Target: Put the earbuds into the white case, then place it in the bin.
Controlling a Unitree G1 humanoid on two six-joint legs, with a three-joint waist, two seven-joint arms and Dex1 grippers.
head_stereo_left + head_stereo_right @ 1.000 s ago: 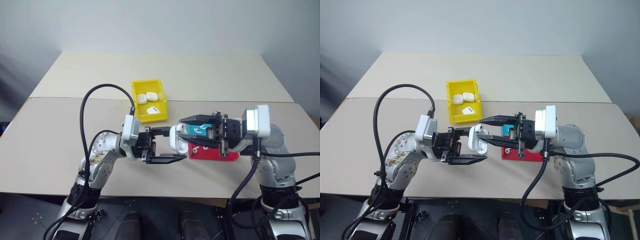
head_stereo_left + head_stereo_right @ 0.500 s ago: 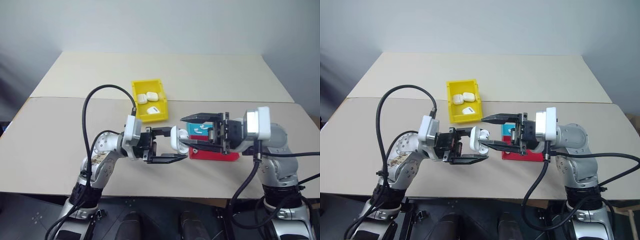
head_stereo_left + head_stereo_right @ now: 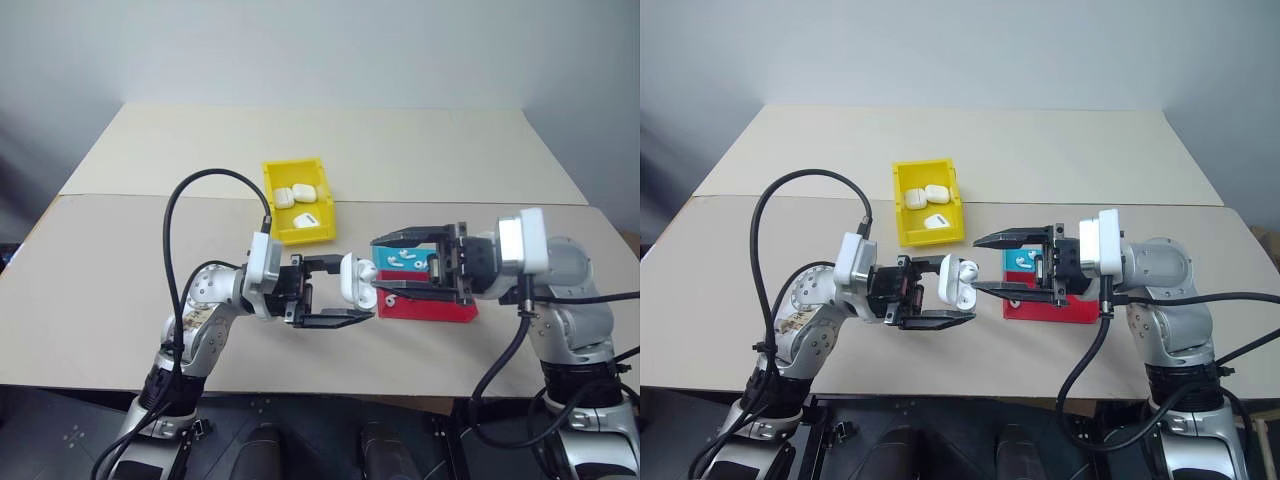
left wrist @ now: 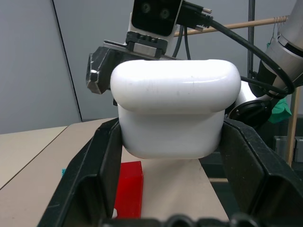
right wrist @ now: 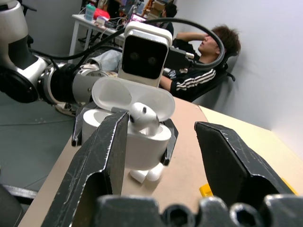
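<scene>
A beige tabletop [image 3: 420, 150] carries the scene; a seam runs across it from side to side, and a plain grey wall stands behind its far edge. The yellow bin [image 3: 297, 200] sits across that seam, left of the middle, with three closed white cases inside. Toward the near right, a red tray [image 3: 430, 307] lies flat with a blue tray [image 3: 404, 258] touching its far side; small white earbuds [image 3: 398, 257] rest on the blue one.

Above the near middle of the tabletop, the left gripper [image 3: 945, 290] pinches the white case [image 3: 958, 281] between its black fingers, the case's lid hinged open. In the right wrist view an earbud [image 5: 144, 117] sits at the case's mouth, protruding. The right gripper [image 3: 992, 264] faces the case from the right, its fingers spread, empty, one tip just beside the case.

In the right wrist view a person in a striped jacket [image 5: 201, 61] reclines in a chair beside a cluttered desk.
</scene>
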